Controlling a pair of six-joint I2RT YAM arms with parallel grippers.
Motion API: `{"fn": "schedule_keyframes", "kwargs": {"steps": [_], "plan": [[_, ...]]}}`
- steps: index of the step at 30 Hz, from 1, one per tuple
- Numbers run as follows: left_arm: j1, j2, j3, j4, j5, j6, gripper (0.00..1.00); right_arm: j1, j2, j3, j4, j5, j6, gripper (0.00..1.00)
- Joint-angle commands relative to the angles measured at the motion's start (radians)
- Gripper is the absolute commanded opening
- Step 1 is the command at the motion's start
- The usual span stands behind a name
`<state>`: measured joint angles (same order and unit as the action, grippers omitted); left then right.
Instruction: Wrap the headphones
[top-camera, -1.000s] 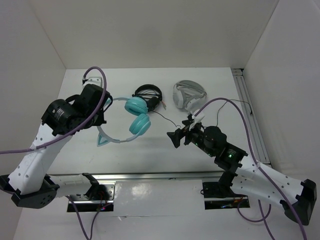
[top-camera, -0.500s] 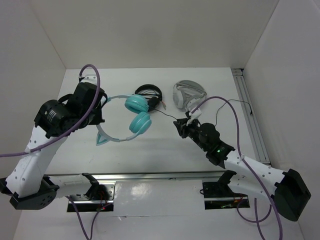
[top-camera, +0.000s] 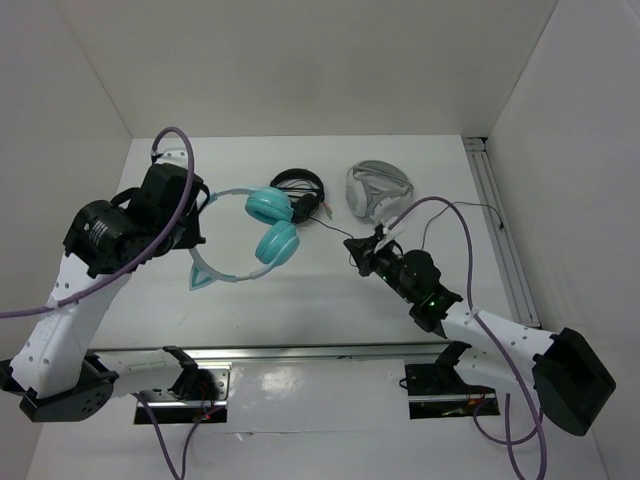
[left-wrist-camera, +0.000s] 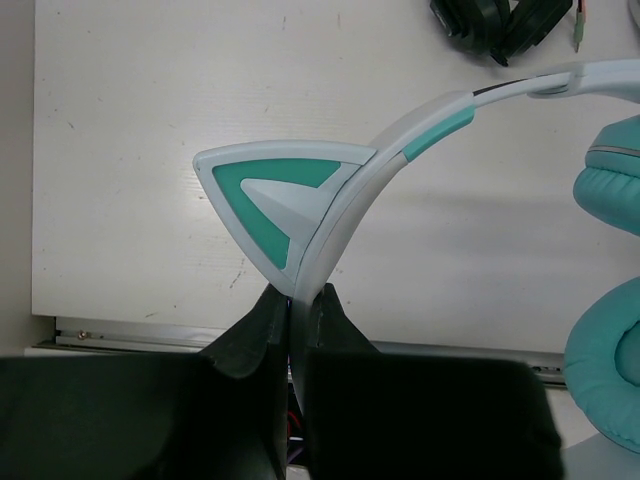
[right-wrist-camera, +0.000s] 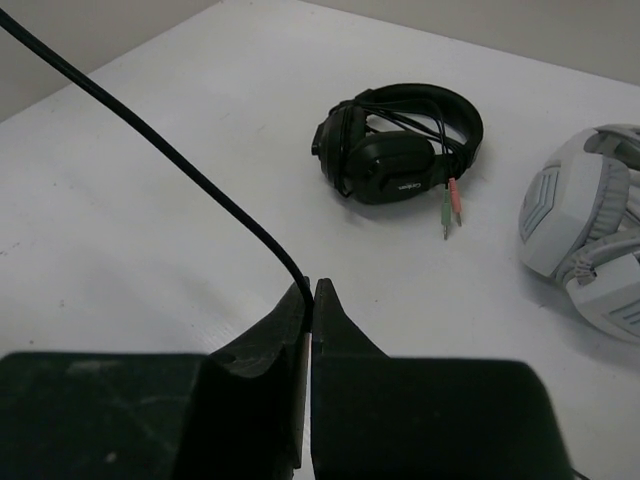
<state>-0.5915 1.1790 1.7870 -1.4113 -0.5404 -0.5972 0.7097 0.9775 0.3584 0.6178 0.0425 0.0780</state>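
No text is legible. A small pale mark on the black headphones (right-wrist-camera: 390, 165) is too small to read.

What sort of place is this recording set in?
Probably a robotics lab cell: a white table boxed by plain white panels, with teal headphones, black headphones and white-grey headphones as props.

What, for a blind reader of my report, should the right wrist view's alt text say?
The right gripper, jaws shut, pinches a thin black cable which runs up-left over a white table. Behind lie black headphones and, at the right edge, white-grey headphones.
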Motion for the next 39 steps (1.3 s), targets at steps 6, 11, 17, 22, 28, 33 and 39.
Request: {"fn": "schedule_keyframes", "kwargs": {"steps": [6, 11, 17, 22, 28, 33, 39], "plan": [[0.015, -0.021, -0.017, 0.061, -0.182, -0.056, 0.0, 0.034, -0.034, 0.062, -0.153, 0.14, 0.018, 0.0], [-0.007, 0.013, -0.24, 0.212, -0.234, 0.01, 0.0, 0.112, -0.213, 0.117, -0.378, 0.376, 0.011, 0.0], [-0.204, 0.237, -0.369, 0.261, -0.259, 0.014, 0.0, 0.296, -0.174, 0.26, -0.535, 0.445, -0.084, 0.0], [-0.378, 0.375, -0.38, 0.307, -0.273, 0.075, 0.0, 0.399, -0.142, 0.289, -0.581, 0.47, -0.127, 0.0], [-0.43, 0.251, -0.429, 0.464, -0.071, 0.238, 0.0, 0.483, -0.142, 0.271, -0.581, 0.563, -0.148, 0.0], [-0.45, 0.051, -0.508, 0.566, 0.224, 0.362, 0.0, 0.53, -0.142, 0.271, -0.581, 0.536, -0.169, 0.0], [-0.49, 0.022, -0.508, 0.575, 0.379, 0.405, 0.0, 0.53, -0.207, 0.232, -0.492, 0.416, -0.214, 0.03]]}}
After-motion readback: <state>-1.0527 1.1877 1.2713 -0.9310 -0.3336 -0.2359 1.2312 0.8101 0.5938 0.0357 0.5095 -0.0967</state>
